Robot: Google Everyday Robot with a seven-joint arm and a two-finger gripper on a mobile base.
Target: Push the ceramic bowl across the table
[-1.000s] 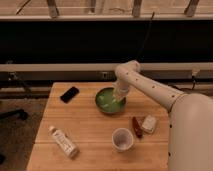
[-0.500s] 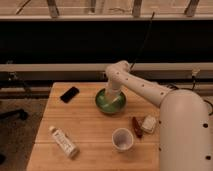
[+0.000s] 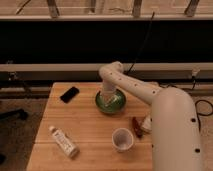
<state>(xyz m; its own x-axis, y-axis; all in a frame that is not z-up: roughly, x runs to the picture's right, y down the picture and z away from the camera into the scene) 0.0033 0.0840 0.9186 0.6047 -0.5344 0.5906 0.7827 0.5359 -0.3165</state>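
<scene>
Green ceramic bowl (image 3: pixel 110 102) on the far middle of the table (image 3: pixel 95 130), with the gripper (image 3: pixel 107 96) reaching down into it.

The bowl sits toward the back edge of the wooden table, and the white arm (image 3: pixel 135 89) bends down over it so the gripper end is inside or at the bowl's rim; whether it is open or closed I cannot tell. A dark phone (image 3: pixel 69 94) lies to the bowl's left near the far corner. Nearer the front stand a whitish cup (image 3: pixel 122 139), a white bottle (image 3: pixel 63 141) lying on its side at front left, and a small reddish packet (image 3: pixel 136 126) beside the robot's body.
</scene>
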